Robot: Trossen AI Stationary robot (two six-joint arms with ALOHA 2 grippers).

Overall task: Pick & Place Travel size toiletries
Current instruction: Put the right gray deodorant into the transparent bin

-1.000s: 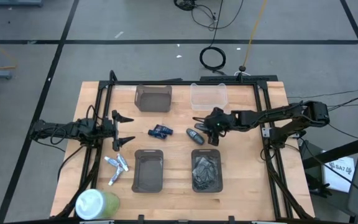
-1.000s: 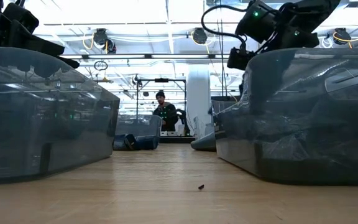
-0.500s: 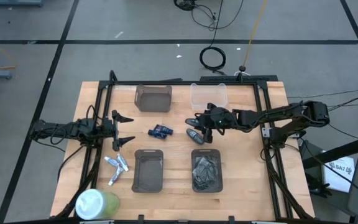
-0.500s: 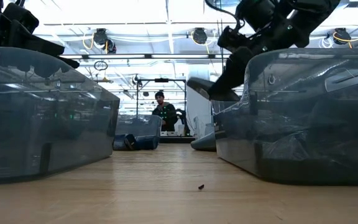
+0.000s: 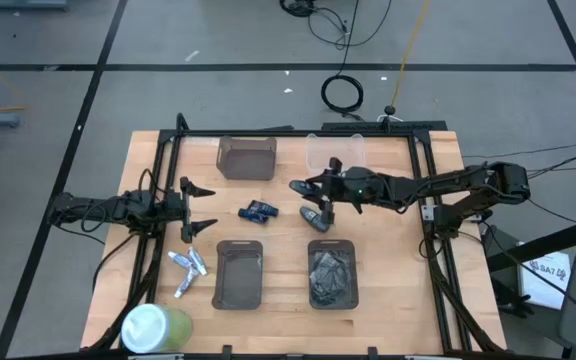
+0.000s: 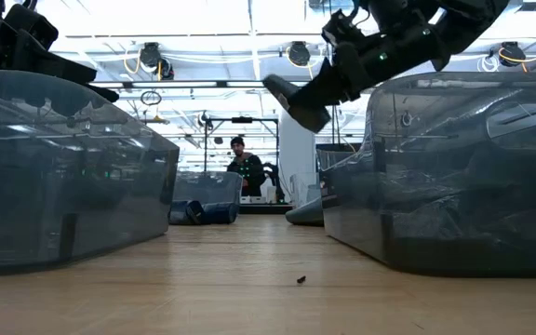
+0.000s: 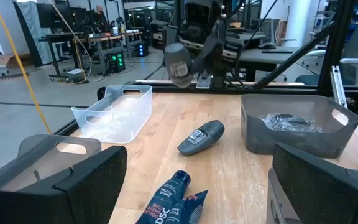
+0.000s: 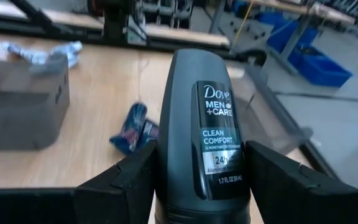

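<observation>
Grey taped floor surrounds the wooden table, and a person sits far behind. Right gripper pinches a Dove deodorant above it; left gripper waits spread near the squeeze tubes.

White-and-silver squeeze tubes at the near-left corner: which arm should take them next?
Left. Its open left gripper hangs free just beyond the white-and-silver squeeze tubes; the right gripper is mid-table, holding a grey Dove roll-on bottle.

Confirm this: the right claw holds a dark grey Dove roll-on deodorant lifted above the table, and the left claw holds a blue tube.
Wrong on the left claw: the high view shows it open and holding nothing, apart from the dark blue tubes lying on the wooden table. The rest stands: the right claw grips the dark grey Dove roll-on deodorant, lifted above the table in the low view.
</observation>
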